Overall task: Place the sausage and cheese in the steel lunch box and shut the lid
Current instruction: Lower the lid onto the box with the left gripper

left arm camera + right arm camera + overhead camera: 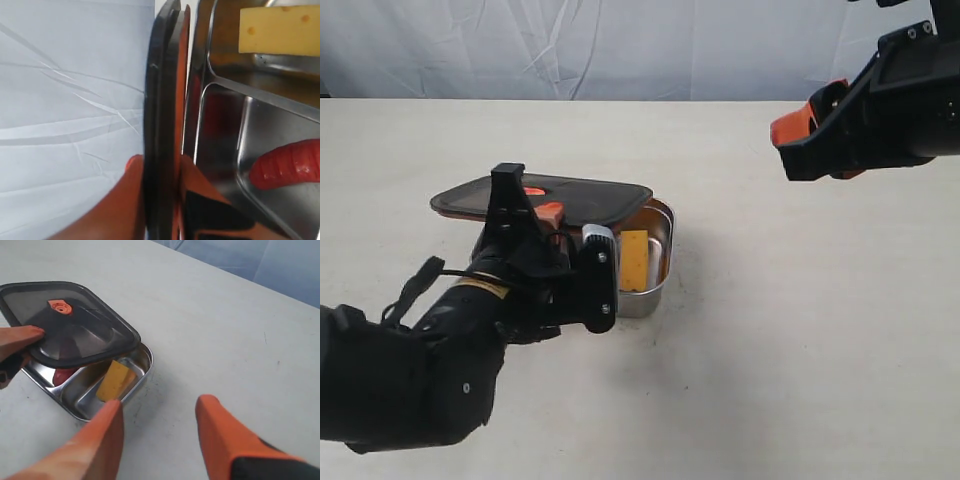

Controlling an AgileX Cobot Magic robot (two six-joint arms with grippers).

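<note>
The steel lunch box (663, 262) sits left of the table's middle. Its right compartment holds the yellow cheese (634, 259) (115, 380) (277, 30); the other holds the red sausage (287, 165) (62, 375). The dark lid (575, 199) (70, 327) with its orange centre valve (60, 306) hovers tilted over the box, covering most of it. My left gripper (542, 215) (160, 170) is shut on the lid's (161, 125) near edge. High at the right, away from the box, my right gripper (800, 135) (160, 407) is open and empty.
The pale table (800, 330) stretches around the box, and a wrinkled white backdrop (620, 45) stands behind it. My left arm (430, 350) lies along the front left of the table.
</note>
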